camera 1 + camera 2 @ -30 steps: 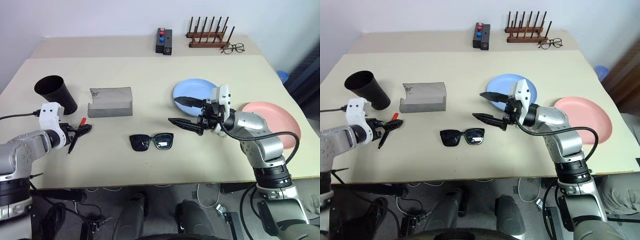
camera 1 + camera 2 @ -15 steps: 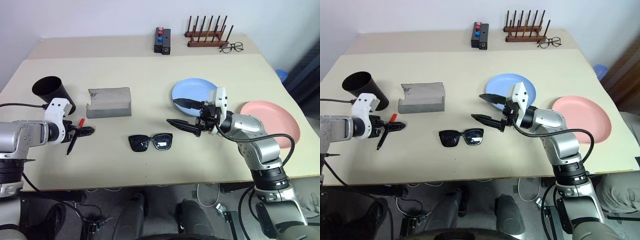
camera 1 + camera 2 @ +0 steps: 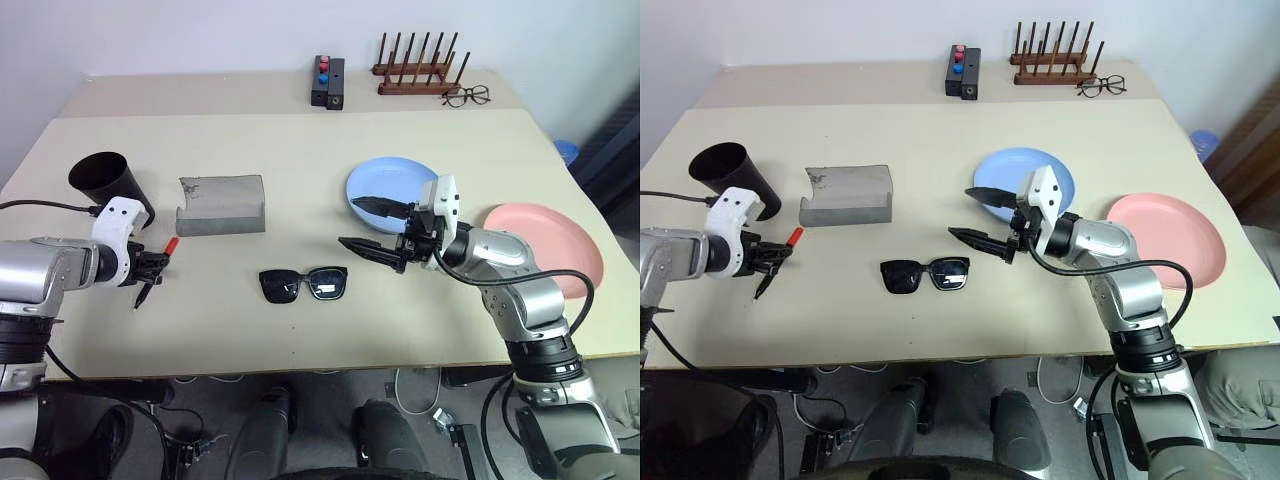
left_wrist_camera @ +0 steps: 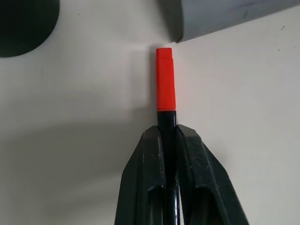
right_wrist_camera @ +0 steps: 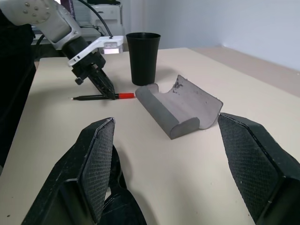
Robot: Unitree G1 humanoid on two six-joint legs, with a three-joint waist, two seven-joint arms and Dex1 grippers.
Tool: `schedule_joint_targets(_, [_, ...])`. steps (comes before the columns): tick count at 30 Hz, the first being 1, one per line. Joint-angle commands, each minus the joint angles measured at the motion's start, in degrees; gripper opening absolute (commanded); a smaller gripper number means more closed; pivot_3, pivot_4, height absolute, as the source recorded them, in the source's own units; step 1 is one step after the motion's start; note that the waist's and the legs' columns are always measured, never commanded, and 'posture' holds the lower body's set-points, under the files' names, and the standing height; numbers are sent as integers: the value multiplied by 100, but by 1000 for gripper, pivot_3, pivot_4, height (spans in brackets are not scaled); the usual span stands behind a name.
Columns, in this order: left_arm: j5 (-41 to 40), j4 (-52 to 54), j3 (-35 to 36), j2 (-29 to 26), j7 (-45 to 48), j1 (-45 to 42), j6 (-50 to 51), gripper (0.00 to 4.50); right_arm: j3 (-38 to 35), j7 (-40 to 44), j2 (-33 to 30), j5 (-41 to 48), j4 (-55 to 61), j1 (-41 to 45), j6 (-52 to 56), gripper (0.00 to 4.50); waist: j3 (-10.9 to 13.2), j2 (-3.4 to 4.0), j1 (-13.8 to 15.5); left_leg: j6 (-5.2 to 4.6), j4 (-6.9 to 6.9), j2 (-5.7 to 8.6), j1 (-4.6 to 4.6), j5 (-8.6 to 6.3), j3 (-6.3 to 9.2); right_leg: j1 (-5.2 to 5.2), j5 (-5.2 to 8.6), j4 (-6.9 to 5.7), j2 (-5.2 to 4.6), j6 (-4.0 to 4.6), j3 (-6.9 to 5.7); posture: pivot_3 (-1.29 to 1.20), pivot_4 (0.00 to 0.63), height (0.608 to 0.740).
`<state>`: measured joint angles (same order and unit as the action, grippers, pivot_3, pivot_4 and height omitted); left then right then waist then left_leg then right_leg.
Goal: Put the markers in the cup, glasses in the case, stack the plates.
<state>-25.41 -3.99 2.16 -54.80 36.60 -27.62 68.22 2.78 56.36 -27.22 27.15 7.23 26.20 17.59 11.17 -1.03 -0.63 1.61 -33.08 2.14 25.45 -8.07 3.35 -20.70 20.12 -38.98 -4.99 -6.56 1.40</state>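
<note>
My left gripper (image 3: 153, 266) is shut on the black shaft of a red-capped marker (image 4: 165, 79), low over the table; the cap points toward the grey case (image 3: 222, 205). Just beyond stands the black cup (image 3: 110, 185), upright. In front of the case, at mid-table, the black sunglasses (image 3: 303, 284) lie flat. My right gripper (image 3: 350, 220) hangs open and empty above the table, right of the sunglasses, near the blue plate (image 3: 392, 176). The pink plate (image 3: 552, 240) lies at the far right, apart from the blue one.
On the back table stand a black box with red and blue buttons (image 3: 328, 82), a wooden peg rack (image 3: 418, 72) and wire-framed spectacles (image 3: 466, 96). The table's front edge (image 3: 300, 368) runs close to both arms.
My left gripper has closed on the marker's shaft, and its wrist has rolled. The right arm has not moved.
</note>
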Motion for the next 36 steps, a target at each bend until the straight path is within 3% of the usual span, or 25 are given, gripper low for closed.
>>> schedule_joint_targets(1, [-196,346,7,-111,437,161,39,45,-113,-4,-51,13,138,58,-93,3564,0,-1,-3,0,0,0,2,0,0,-1,0,0,0,1,0,0,150,735])
schedule_joint_targets(8, [-254,1205,439,-868,731,442,164,45,-72,12,-39,-31,43,79,-163,3564,2,-3,-27,0,2,-2,37,0,1,-37,0,2,1,1,1,0,150,735])
schedule_joint_targets(13, [-294,963,1104,44,669,-41,-1434,45,-22,32,35,-84,-65,133,-233,3564,3,-5,41,-1,-1,-1,45,1,5,-40,0,1,1,1,-10,0,150,735])
schedule_joint_targets(16, [-353,978,1333,284,837,-292,-2137,45,-9,48,59,-116,-129,198,-264,3564,3,-6,0,-1,-14,-1,58,3,5,-40,-1,1,1,-1,-13,0,150,735])
schedule_joint_targets(19, [-346,722,1763,757,458,-706,-3077,45,-10,65,47,-126,-171,226,-290,3564,4,-5,0,-3,-12,1,70,5,2,-39,-3,-1,3,-4,-14,0,150,735])
schedule_joint_targets(22, [-196,239,1987,776,438,-897,-3741,45,-20,65,28,-142,-170,216,-293,3564,4,-5,-48,2,-16,-6,81,10,7,-48,-3,-9,24,-5,-19,0,150,735])
schedule_joint_targets(30, [565,-1475,2824,750,-477,-1464,-7035,45,-26,27,17,-172,-101,167,-258,3564,6,-10,-25,1,-26,-6,82,11,3,-49,-5,-20,40,-9,-21,0,150,735])
schedule_joint_targets(36, [416,-2300,3030,1159,-538,-1159,-7893,45,24,24,76,-185,-149,256,-275,3564,5,-9,5,-1,-43,-3,79,12,13,-32,-6,-28,38,-11,-34,0,150,735])
